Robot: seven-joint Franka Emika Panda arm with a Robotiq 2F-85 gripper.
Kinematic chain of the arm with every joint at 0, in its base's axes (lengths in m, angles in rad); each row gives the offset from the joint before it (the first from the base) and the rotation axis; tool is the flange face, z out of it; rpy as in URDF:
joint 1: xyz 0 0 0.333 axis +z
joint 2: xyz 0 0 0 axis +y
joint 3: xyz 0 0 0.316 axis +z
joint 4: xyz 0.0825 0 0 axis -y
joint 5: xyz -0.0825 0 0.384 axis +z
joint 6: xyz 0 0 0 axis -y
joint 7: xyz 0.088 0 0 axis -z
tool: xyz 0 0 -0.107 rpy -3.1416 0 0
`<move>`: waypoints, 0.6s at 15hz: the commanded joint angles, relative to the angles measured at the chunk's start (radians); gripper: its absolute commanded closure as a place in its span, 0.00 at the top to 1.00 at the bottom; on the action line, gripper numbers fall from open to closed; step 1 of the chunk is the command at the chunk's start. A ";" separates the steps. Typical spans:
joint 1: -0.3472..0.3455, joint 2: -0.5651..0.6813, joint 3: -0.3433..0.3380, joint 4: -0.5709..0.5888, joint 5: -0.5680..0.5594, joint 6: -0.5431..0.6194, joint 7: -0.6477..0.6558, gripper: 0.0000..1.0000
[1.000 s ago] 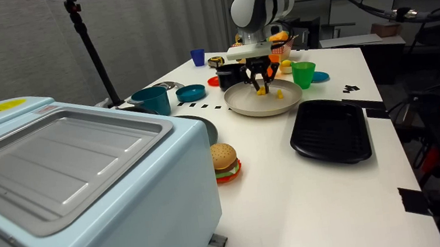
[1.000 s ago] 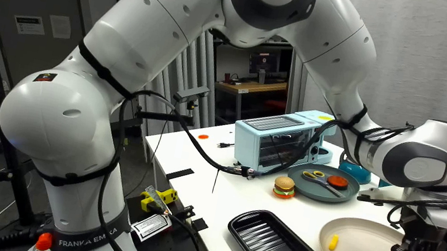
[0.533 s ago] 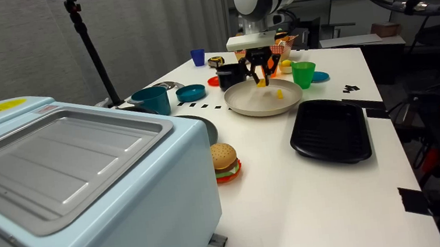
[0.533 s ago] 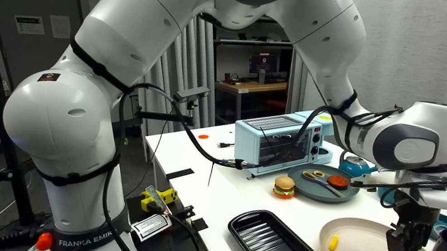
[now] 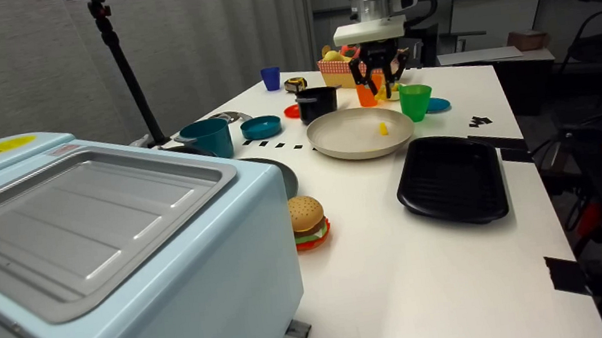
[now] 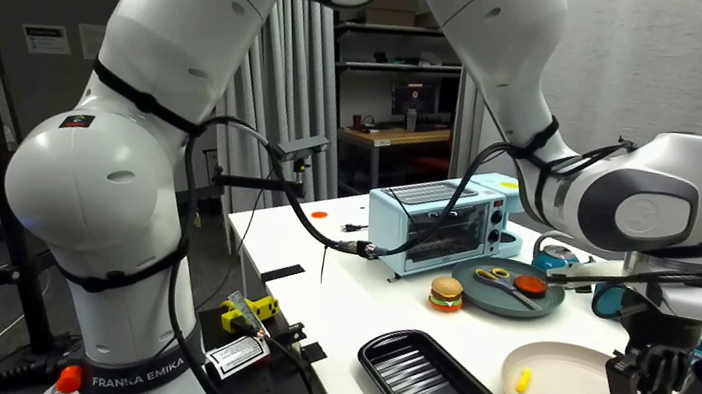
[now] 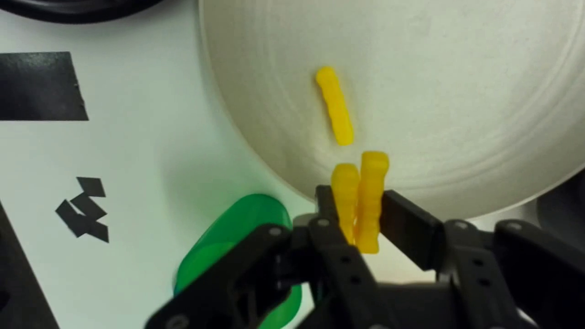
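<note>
Grips two yellow toy french fries (image 7: 372, 196), set side by side, with the jaws of the black Robotiq gripper (image 7: 361, 204) closed narrowly on the pair. Points the fingers (image 7: 409, 228) downward and hangs above the white table (image 5: 361, 298), over the edge of the round beige plate (image 5: 340, 136) according to the wrist view. Has just ahead of the fingertips, in the same view, a single loose fry (image 7: 336, 107) lying flat on the plate; has farther away from the tool, near the rim of that plate, another loose fry (image 6: 524, 380), visible in an exterior view. Stands between the upright green cup (image 5: 415, 102), just beside the fingers and lower, and the black pot (image 5: 318, 103), near on the opposite side. Hides in part the orange cup (image 5: 365, 97), located behind the gripper in an exterior view, with the basket (image 5: 334, 76) with red checked trim even farther back. Has beyond the fingertips, just beside the plate, the black ridged baking pan (image 6: 432, 392), and well apart from the tool, in both exterior views, the toy hamburger (image 6: 446, 293) and the light-blue toaster oven (image 5: 203, 259). Has also well apart, near the hamburger, the grey-green plate (image 6: 490, 301) carrying the yellow-handled scissors (image 6: 507, 284).
</note>
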State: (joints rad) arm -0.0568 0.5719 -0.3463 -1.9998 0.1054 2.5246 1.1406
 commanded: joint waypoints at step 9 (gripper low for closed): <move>-0.034 -0.135 -0.062 -0.171 -0.036 0.048 0.012 0.08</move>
State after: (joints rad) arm -0.0733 0.4809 -0.4056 -2.1202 0.0990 2.5335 1.1406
